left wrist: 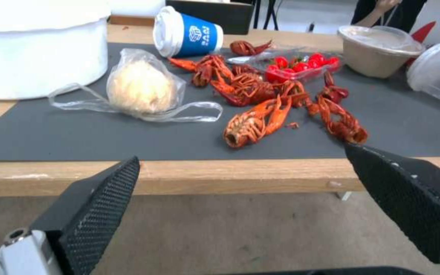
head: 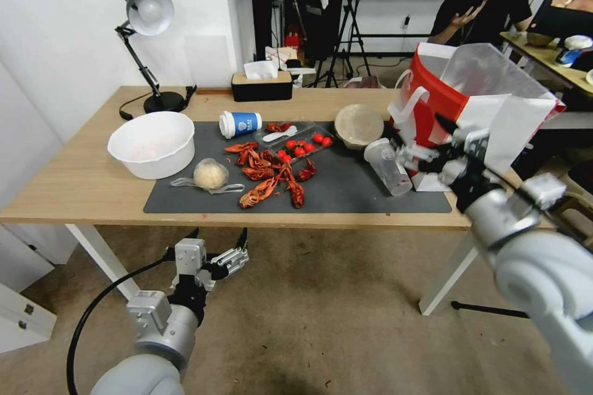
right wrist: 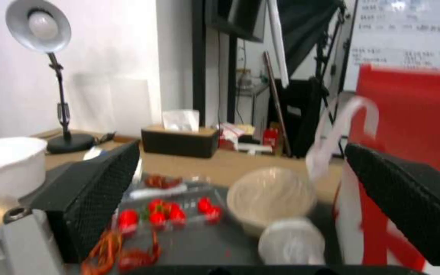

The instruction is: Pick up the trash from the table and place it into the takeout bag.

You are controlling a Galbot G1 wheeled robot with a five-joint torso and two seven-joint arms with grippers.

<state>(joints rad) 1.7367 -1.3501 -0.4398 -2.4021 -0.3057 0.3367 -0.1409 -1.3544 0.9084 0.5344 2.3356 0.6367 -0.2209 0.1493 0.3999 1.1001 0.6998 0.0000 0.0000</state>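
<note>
On the table (head: 74, 191), the trash lies on a dark mat (head: 346, 194): red crayfish shells (head: 267, 173) (left wrist: 250, 122), a plastic-wrapped pale ball (head: 210, 174) (left wrist: 141, 88), a blue-and-white paper cup (head: 239, 123) (left wrist: 187, 36) on its side, a round lidded container (head: 359, 125) (right wrist: 271, 198) and a clear plastic cup (head: 388, 166) (right wrist: 291, 240) lying down. The takeout bag (head: 469, 105) (right wrist: 413, 126) stands upright at the right end. My right gripper (head: 426, 148) (right wrist: 243, 149) hangs open and empty just right of the clear cup, in front of the bag. Below the table's front edge my left gripper (head: 219, 236) (left wrist: 240, 158) is open, facing the shells.
A white bowl (head: 151, 143) sits at the mat's left end. A desk lamp (head: 145, 12) and a tissue box (head: 261, 83) stand along the back edge. A clear tray of cherry tomatoes (head: 302, 145) lies behind the shells. Bare floor lies in front of the table.
</note>
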